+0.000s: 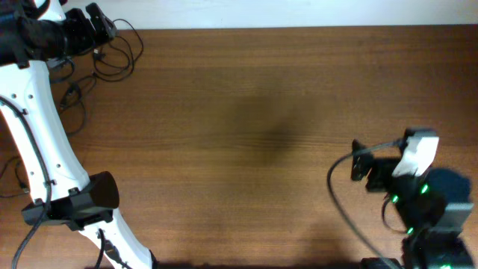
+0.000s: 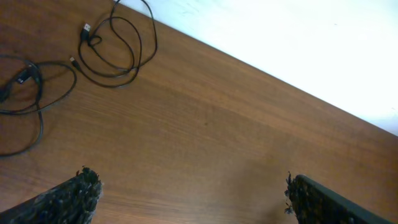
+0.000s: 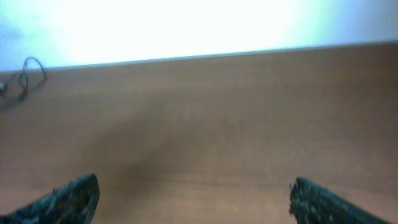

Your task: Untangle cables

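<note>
The cables lie as loose black loops at the table's far left corner. One looped cord (image 1: 118, 52) with small plug ends shows in the left wrist view (image 2: 118, 46). A second cord (image 1: 75, 93) lies beside it, also in the left wrist view (image 2: 31, 93). They look apart from each other. My left gripper (image 1: 101, 22) is open and empty, well above and beside the cords, jaws wide in its own view (image 2: 189, 196). My right gripper (image 1: 358, 168) is open and empty at the right side (image 3: 194, 199). The cords show tiny and far off in the right wrist view (image 3: 25, 78).
The wooden table (image 1: 246, 134) ends at a white back edge (image 1: 299, 13). The left arm's white link (image 1: 45, 142) and its black joint (image 1: 82, 198) cross the left side. A thick black arm cable (image 1: 340, 198) loops by the right arm.
</note>
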